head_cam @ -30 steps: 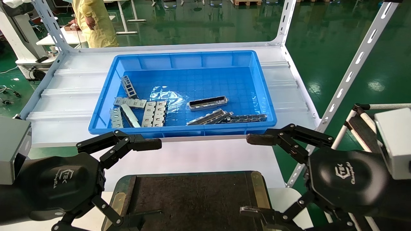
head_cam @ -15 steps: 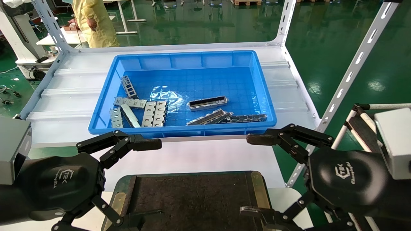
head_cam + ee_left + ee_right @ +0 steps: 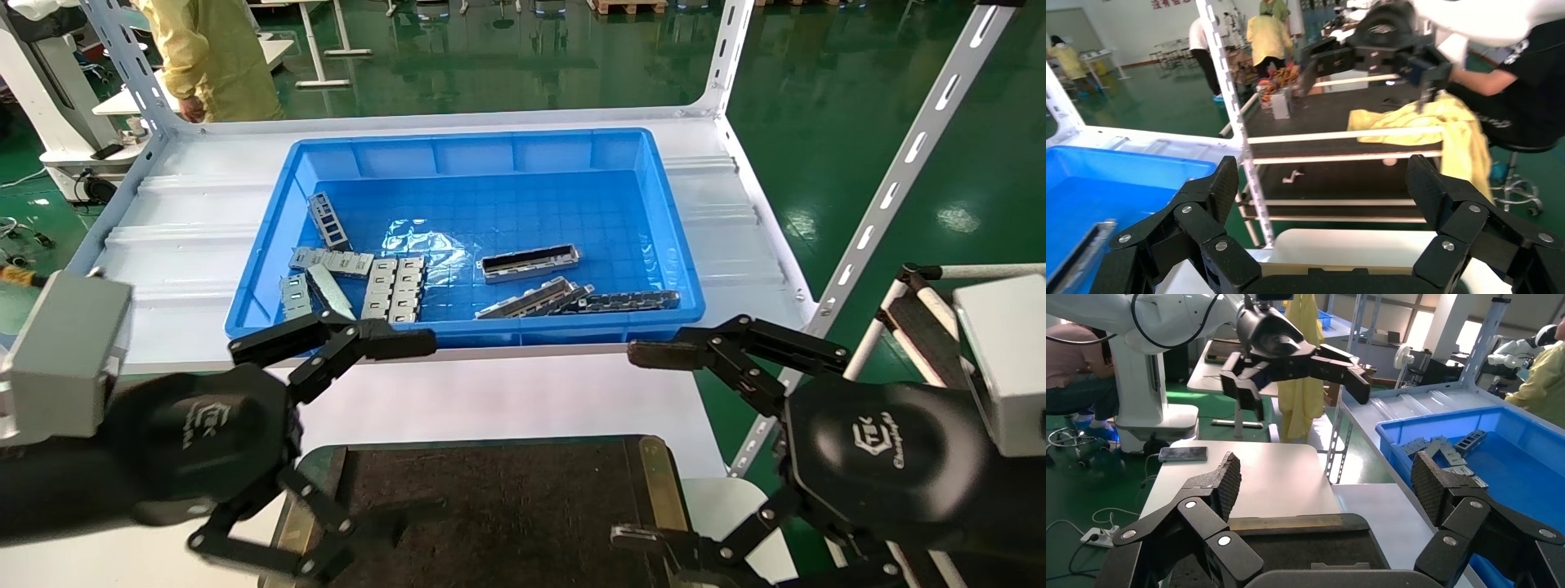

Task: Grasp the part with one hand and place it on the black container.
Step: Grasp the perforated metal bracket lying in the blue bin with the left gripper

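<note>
left pincer [image 3: 384,429] has shifted slightly right, fingers spread, lower left; right pincer [image 3: 645,445] spread, lower right; part [image 3: 529,263] at centre in bin [image 3: 270,212].

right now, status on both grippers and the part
Left gripper open, empty, over the tray's near-left corner. Right gripper open, empty, at tray's right edge. Part lies in the blue bin, untouched. Nothing blocking.
</note>
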Tool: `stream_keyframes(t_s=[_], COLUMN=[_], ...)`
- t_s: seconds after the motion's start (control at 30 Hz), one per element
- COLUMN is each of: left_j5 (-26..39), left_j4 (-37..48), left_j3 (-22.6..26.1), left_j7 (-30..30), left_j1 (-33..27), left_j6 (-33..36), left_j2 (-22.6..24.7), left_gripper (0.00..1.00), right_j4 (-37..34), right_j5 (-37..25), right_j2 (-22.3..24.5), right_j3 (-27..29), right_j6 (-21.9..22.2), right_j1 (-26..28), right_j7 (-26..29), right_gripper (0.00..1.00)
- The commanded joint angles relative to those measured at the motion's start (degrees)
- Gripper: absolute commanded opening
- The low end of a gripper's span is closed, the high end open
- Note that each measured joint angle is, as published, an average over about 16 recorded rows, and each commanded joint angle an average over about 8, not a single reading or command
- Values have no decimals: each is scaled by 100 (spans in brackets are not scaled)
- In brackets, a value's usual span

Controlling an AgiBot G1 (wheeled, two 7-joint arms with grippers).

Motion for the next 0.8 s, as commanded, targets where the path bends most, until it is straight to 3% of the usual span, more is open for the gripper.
stream_keyframes(t_s=[0.03,0.37,0.8], left_j5=[101,855,1680], left_j4=[0,775,2518], left_j3=[33,331,737], left_j7=[6,213,906], left_j1=[-66,-714,-1817], left_j6=[-82,-513,-760], left_j2=[60,664,1714], left_gripper=[100,100,100], right_j4=[0,0,0], right_j5=[0,1,2], right_j2=[0,0,1], right_j3=[0,-1,-3], right_j6=[0,0,1], right_j1=[0,1,1], right_j7=[0,-1,-1], right_gripper=[100,100,100])
